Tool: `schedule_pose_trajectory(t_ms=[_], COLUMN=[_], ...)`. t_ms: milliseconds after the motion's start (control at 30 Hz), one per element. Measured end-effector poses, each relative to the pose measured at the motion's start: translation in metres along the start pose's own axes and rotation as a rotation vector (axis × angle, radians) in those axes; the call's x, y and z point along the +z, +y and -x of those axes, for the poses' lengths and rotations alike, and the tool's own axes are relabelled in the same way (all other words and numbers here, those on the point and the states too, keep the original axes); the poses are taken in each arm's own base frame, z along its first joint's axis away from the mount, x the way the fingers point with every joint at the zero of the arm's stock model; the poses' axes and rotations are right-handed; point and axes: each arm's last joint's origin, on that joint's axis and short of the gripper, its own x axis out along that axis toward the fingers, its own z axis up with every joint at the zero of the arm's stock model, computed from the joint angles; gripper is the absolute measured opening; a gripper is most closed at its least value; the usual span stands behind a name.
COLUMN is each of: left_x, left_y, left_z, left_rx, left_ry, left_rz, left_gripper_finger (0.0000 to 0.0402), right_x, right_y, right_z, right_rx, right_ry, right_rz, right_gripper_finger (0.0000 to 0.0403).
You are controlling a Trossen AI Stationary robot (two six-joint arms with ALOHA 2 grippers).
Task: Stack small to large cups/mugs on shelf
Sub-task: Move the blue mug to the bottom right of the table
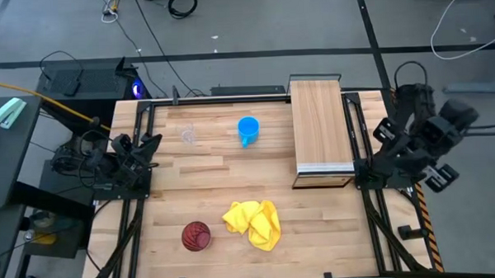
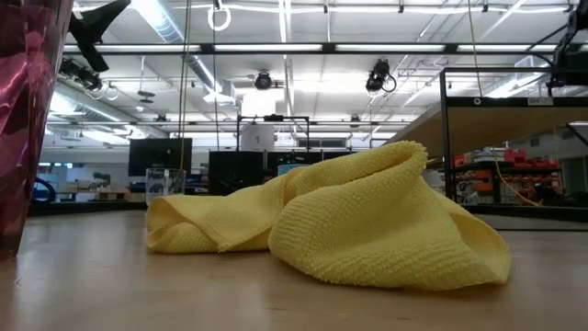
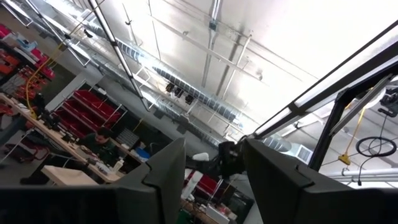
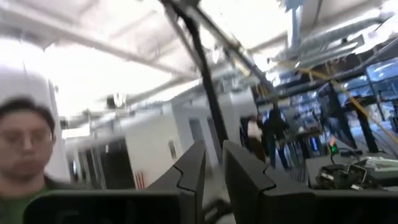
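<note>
The cups sit scattered over the worktop point(image 1: 232, 177), none of them on the shelf point(image 1: 320, 124). The small clear cup point(image 1: 188, 135) stands toward the far left part of the wood, and the blue mug point(image 1: 248, 130) stands upright a little to its right, just beside the shelf's long edge but not touching it. The dark red tumbler point(image 1: 195, 236) is well apart from both, near the front edge, with a crumpled yellow cloth point(image 1: 253, 224) lying just to its right. From table height the cloth fills the middle of the view, the red tumbler looms at the left edge, and the clear cup shows far behind the cloth.

The shelf is a raised plank platform along the right side of the worktop, bare on top.

The left gripper point(image 1: 149, 146) is folded back at the left edge of the worktop, its jaws partly open, grasping nothing; its own camera looks up at the ceiling. The right gripper point(image 1: 379, 134) is tucked at the right edge, beside the shelf, its jaws drawn near each other with only a narrow gap and nothing between them. People show in the room beyond.
</note>
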Motion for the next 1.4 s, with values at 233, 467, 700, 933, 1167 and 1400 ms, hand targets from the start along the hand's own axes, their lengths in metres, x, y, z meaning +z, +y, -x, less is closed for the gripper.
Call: schedule_pose_trajectory(t_ms=[233,467,700,933,1167,1400], left_x=[0.000,-0.001,-0.003,-0.003,-0.005,-0.006], left_y=[0.001,0.002,0.003,0.003,0.004,0.004], left_z=[0.000,0.000,0.000,0.000,0.000,0.000], left_rx=[0.023,0.061,0.074,0.074,0.078,0.082], left_ry=[-0.004,-0.004,0.013,0.012,0.024,0.033], left_rz=[-0.002,0.012,0.025,0.030,0.037,0.030], left_gripper_finger=[0.0172,0.0172,0.0172,0.0172,0.0172,0.0172], right_x=[-0.045,-0.071,-0.084,-0.085,-0.072,-0.044], right_y=[-0.029,-0.053,-0.081,-0.112,-0.139,-0.165], right_z=[0.029,0.035,0.030,0.025,0.020,-0.009], right_rx=[-0.101,-0.255,-0.478,-0.531,-0.708,-0.918], right_ry=[-0.146,-0.162,-0.120,-0.135,-0.046,0.132], right_rz=[-0.067,-0.027,0.051,0.026,-0.100,-0.167], right_gripper_finger=[0.0064,0.0064,0.0064,0.0064,0.0064,0.0064])
